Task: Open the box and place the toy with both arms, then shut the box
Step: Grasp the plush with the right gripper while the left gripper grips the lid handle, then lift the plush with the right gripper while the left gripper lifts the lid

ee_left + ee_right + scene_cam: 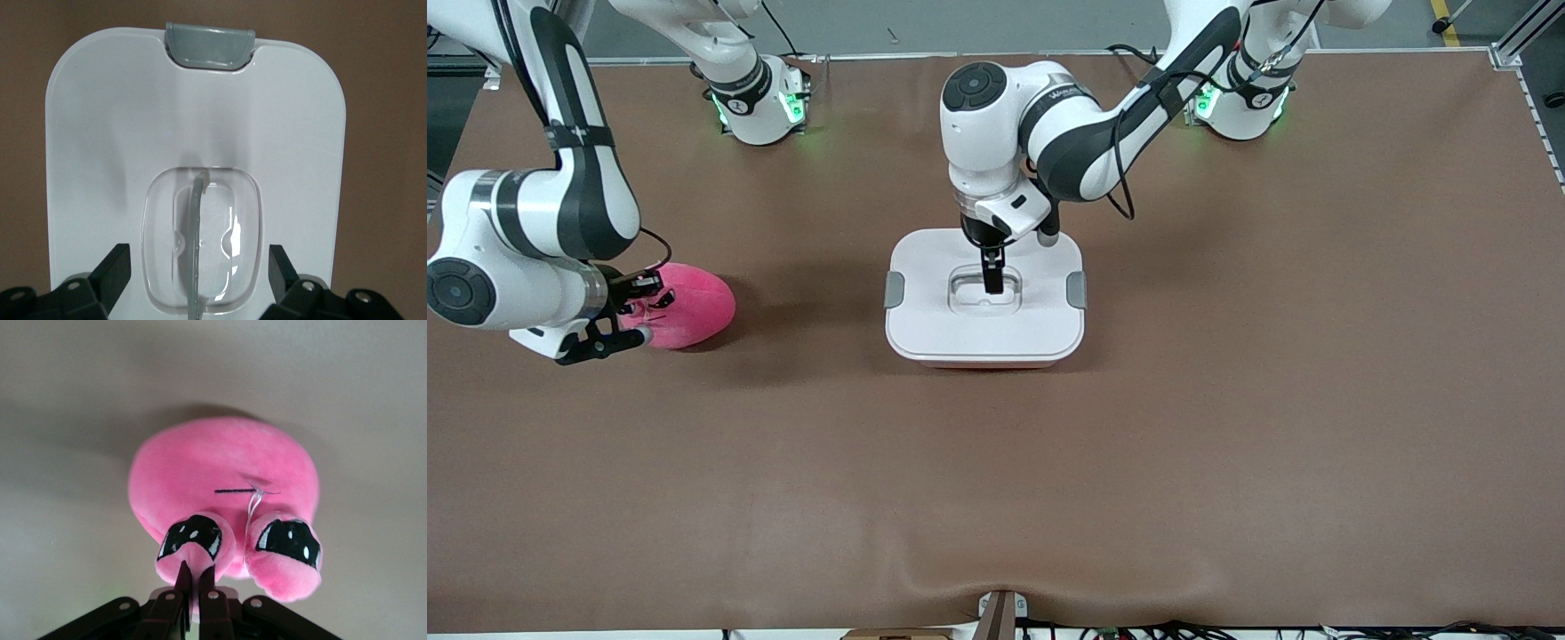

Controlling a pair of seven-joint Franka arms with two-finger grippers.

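The box (925, 324) stands at mid-table with its white lid on and grey clips (895, 290) at both ends. My left gripper (992, 283) hangs over the lid's clear recessed handle. In the left wrist view it (198, 267) is open, one black finger (115, 268) on each side of the upright handle strip (195, 240). The hot-pink plush toy (694, 305) lies toward the right arm's end of the table. My right gripper (639, 311) is shut on a pink flap of the toy (223, 477) beside its black eyes, as the right wrist view (195, 577) shows.
The brown table mat (1227, 400) is bare around the box and toy. The two arm bases (760, 107) with green lights stand along the table edge farthest from the front camera.
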